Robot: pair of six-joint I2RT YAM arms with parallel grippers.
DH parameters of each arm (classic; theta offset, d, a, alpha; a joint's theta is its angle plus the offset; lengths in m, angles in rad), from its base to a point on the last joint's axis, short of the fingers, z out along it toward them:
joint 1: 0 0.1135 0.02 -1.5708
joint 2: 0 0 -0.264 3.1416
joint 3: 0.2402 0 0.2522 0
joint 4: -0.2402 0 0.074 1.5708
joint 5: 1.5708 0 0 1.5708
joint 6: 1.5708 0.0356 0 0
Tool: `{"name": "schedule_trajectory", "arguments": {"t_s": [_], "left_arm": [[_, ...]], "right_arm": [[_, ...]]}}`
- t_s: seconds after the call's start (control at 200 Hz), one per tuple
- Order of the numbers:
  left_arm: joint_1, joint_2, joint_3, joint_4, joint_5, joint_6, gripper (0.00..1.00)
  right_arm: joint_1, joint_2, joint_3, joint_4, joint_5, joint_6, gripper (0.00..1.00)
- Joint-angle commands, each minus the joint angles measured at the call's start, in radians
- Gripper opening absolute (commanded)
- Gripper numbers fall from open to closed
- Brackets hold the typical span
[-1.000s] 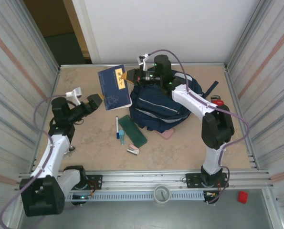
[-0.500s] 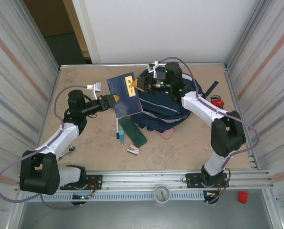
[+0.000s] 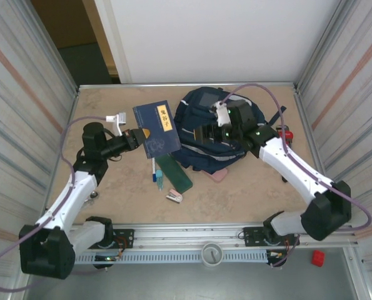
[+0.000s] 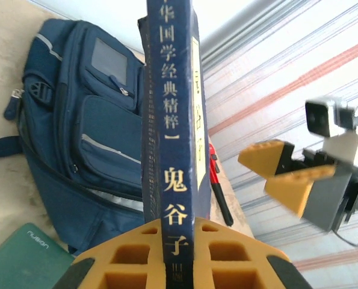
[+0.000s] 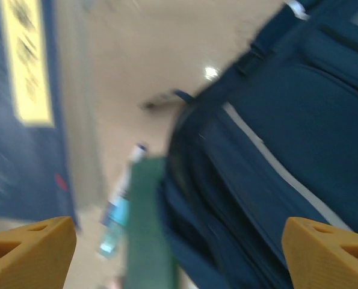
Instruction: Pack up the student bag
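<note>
Barely begun, I'd say: left pincer point(image 3: 137, 134) clamps an unpacked navy blue book point(image 3: 157, 128), right pincer point(image 3: 201, 133) gapes empty over the big navy fabric backpack point(image 3: 204, 159).

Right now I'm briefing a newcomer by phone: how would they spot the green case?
Find the big navy student bag at the far middle of the table. By its near left edge lies the green case, flat and dark green, far wider than the blue-white pen beside it.

One bag point(image 3: 201, 156), one book point(image 3: 157, 128), one case point(image 3: 174, 172)
</note>
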Motion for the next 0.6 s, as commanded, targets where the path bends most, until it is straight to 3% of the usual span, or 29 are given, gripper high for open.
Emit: {"name": "schedule_trajectory", "arguments": {"t_s": [0.0,0.07,0.145,0.286,0.356,0.461,0.591], "left_arm": [[0.003,-0.05,0.024,-0.058,-0.058,0.054,0.0],[0.001,-0.045,0.033,-0.069,-0.046,0.056,0.0],[0.0,-0.037,0.035,-0.077,-0.032,0.058,0.0],[-0.003,-0.052,0.013,-0.083,-0.031,0.05,0.0],[-0.005,-0.069,0.003,-0.102,-0.032,0.051,0.0],[-0.018,-0.079,-0.002,-0.143,-0.026,0.054,0.0],[-0.063,-0.073,-0.034,-0.112,0.002,-0.02,0.0]], "right_arm": [[0.063,0.029,-0.039,-0.225,0.263,-0.259,0.94],[0.119,0.073,-0.041,-0.218,0.341,-0.283,0.94],[0.137,0.143,-0.017,-0.205,0.375,-0.293,0.88],[0.156,0.281,0.05,-0.185,0.422,-0.322,0.57],[0.165,0.342,0.09,-0.184,0.458,-0.337,0.47],[0.181,0.385,0.143,-0.195,0.567,-0.346,0.19],[0.18,0.303,0.168,-0.169,0.651,-0.317,0.05]]}}
